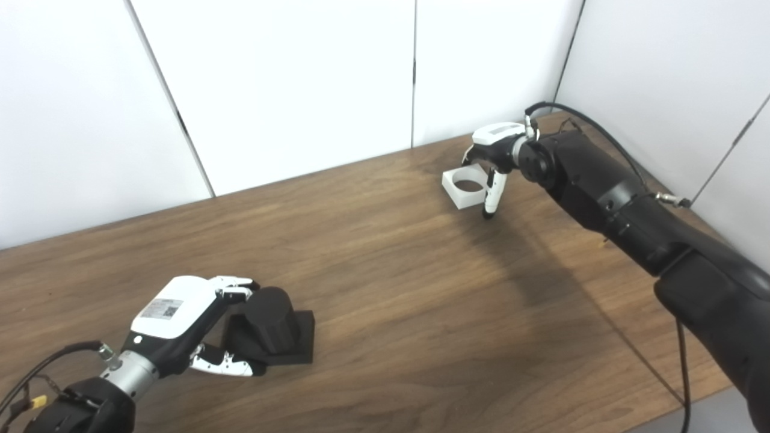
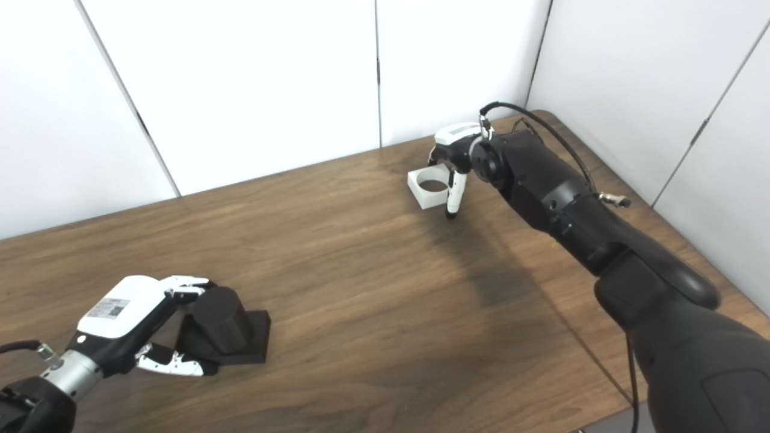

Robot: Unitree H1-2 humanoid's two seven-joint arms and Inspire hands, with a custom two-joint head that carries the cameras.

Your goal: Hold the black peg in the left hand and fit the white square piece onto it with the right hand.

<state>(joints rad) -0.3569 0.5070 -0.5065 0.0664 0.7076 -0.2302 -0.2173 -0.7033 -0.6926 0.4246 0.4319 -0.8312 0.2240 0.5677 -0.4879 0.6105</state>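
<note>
You're early: left hand (image 1: 180, 322) wraps the black peg (image 1: 272, 328) near-left on the bench (image 1: 385, 288), right hand (image 1: 496, 156) closing around the white square piece (image 1: 466, 187) far-right, neither lifted, fitting undone.

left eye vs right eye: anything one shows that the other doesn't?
Left eye only: more wall at left, left forearm cable with a yellow tag. Right eye only: more of the right arm's bulky upper part, more right wall. Both: left hand around the black peg, right hand at the white piece, on the table.
</note>
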